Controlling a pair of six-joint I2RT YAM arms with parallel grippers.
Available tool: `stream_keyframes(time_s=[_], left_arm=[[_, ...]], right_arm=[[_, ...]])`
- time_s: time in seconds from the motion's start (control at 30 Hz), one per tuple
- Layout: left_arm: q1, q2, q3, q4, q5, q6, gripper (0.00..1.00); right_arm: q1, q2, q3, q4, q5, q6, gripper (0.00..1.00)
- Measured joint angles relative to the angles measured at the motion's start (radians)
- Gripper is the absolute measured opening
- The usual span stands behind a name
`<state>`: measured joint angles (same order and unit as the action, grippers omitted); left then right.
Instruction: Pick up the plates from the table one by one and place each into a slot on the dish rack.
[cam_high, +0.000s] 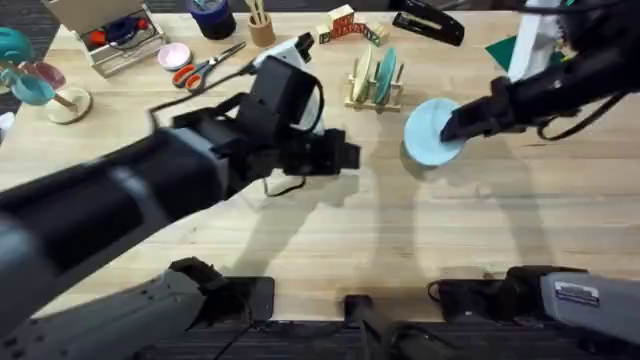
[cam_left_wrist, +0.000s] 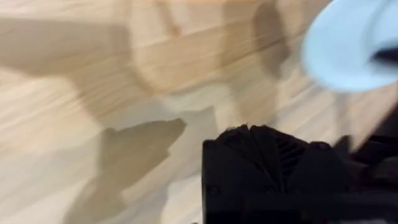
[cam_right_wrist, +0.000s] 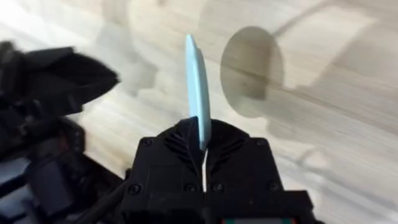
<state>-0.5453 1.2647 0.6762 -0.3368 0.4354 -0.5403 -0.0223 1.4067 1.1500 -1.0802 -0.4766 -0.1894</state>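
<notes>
Left arm (cam_high: 130, 205), large, dark and blurred under the overhead camera, reaches from lower left toward table centre. Left gripper (cam_high: 340, 155) hangs over bare wood, nothing in it; jaws look closed in the left wrist view, black fingers (cam_left_wrist: 267, 162) pressed together.

Blue plate (cam_high: 432, 132): held by right gripper (cam_high: 455, 125), jaws clamped on the rim. Plate is off the table (cam_high: 400, 250), tilted, shadow on the wood below. Right wrist view shows it edge-on (cam_right_wrist: 198, 93), upright between the black fingers (cam_right_wrist: 180, 146), round shadow beyond. Left wrist view catches the same plate (cam_left_wrist: 348, 46) at the frame edge.

Rack (cam_high: 375, 90): just beyond and left of the held plate, apart from it. Cream plate (cam_high: 364, 70) stands in a slot; a teal-green plate (cam_high: 386, 75) stands upright beside it, in the next slot.

Far edge of table: orange-handled scissors (cam_high: 205, 65), pink dish (cam_high: 174, 55), wooden cup (cam_high: 262, 28), black stapler (cam_high: 428, 22), wooden tray (cam_high: 110, 35) with odds and ends. White label on right arm base (cam_high: 575, 292), print too small to read.
</notes>
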Motion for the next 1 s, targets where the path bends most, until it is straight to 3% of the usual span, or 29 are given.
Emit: stream_keyframes(time_s=[0.23, 0.4, 0.6, 0.8, 0.83, 0.87, 1.0], left_arm=[[0.000, -0.109, 0.140, -0.377, -0.233, 0.141, 0.039], [0.000, -0.127, 0.306, -0.550, -0.398, 0.254, 0.039], [0.000, -0.127, 0.423, -0.630, -0.544, 0.337, 0.040], [0.000, -0.127, 0.451, -0.632, -0.608, 0.418, 0.041], [0.000, -0.127, 0.451, -0.632, -0.612, 0.430, 0.080], [0.000, -0.127, 0.451, -0.632, -0.617, 0.439, 0.212], [0.000, -0.127, 0.451, -0.622, -0.629, 0.457, 0.834]], right_arm=[[0.000, -0.047, 0.093, -0.066, 0.108, 0.065, 0.032], [0.024, -0.046, 0.178, -0.115, 0.202, 0.118, 0.032], [0.118, -0.046, 0.295, -0.126, 0.350, 0.210, 0.030], [0.215, -0.046, 0.390, -0.128, 0.485, 0.322, 0.030], [0.227, -0.046, 0.402, -0.132, 0.500, 0.338, 0.030], [0.239, -0.045, 0.416, -0.139, 0.516, 0.354, 0.030], [0.273, -0.016, 0.492, -0.185, 0.566, 0.402, 0.030]])
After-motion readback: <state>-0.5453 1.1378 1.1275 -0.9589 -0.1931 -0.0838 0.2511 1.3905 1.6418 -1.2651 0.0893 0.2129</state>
